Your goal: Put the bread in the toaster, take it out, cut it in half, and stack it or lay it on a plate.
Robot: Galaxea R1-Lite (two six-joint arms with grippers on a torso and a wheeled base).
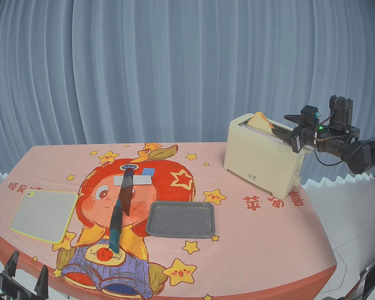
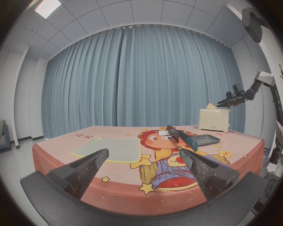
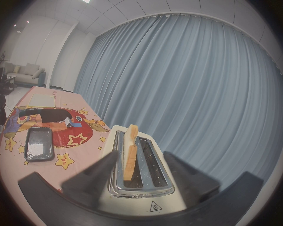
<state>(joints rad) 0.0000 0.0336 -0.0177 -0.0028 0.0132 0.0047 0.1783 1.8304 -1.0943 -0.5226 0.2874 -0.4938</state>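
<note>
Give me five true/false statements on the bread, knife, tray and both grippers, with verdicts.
1. The bread stands in a slot of the toaster. True.
2. The knife lies on the cutting board. False: it lies on the table between the cutting board and the tray, blade propped on a white block.
3. The right gripper is shut on the bread. False: it is open at the toaster's top.
4. The tray holds no bread. True.
5. The left gripper is open. True.

A lab is being indicated by the full-wall curtain [image 2: 132, 82] beyond the left gripper [image 2: 143, 151], panelled ceiling [image 2: 141, 11] above.
</note>
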